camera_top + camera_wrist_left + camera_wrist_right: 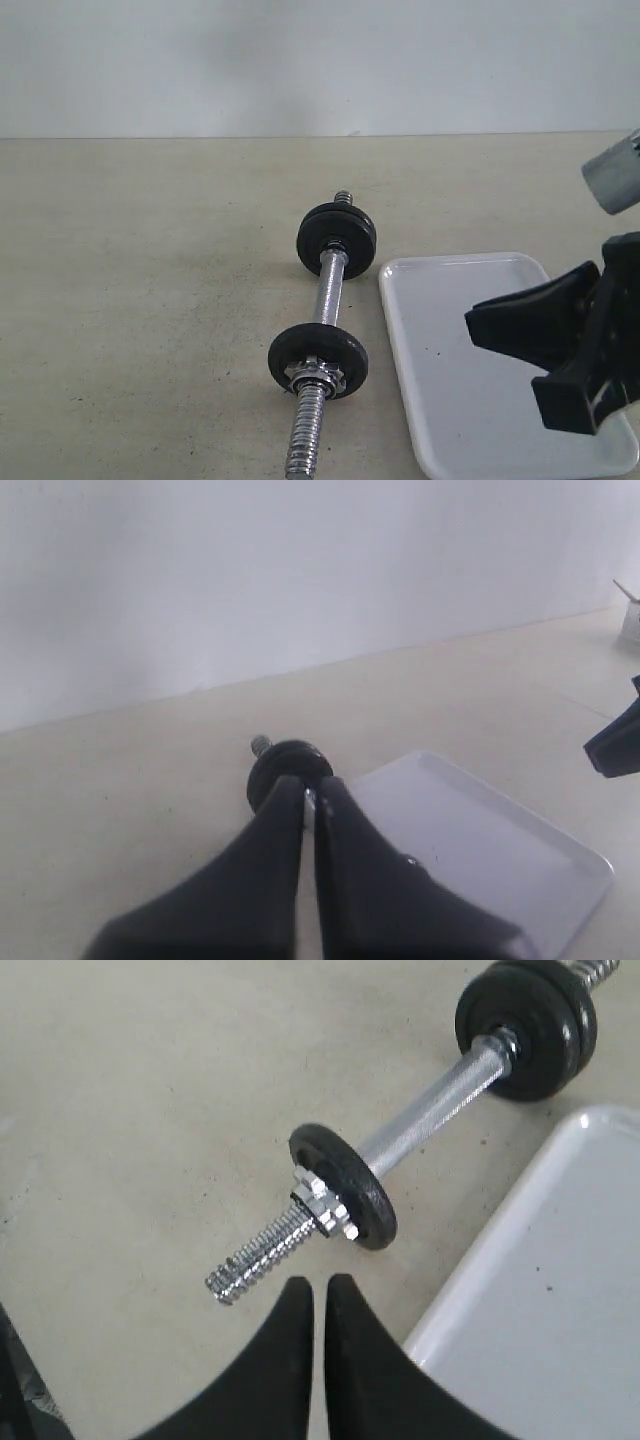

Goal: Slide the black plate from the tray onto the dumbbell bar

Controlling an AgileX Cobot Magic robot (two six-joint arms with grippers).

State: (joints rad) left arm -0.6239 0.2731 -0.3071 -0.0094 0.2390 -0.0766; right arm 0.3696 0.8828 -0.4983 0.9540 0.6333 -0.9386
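Observation:
The dumbbell bar (328, 290) lies on the beige table, left of the white tray (450, 400). One black plate (317, 358) sits on the bar's near threaded end, with a chrome collar nut (318, 375) against it. Two more black discs (337, 238) sit at the far end. No plate lies in the tray. My right gripper (475, 328) hovers over the tray, shut and empty; in its wrist view the fingertips (318, 1285) are just short of the threaded end, the plate (345, 1185) beyond. My left gripper (312, 792) is shut, empty, and out of the exterior view.
A grey cylindrical part of the right arm (615, 175) shows at the right edge. A pale wall stands behind the table. In the left wrist view, the tray (480, 850) and the far discs (290, 760) lie beyond the fingers.

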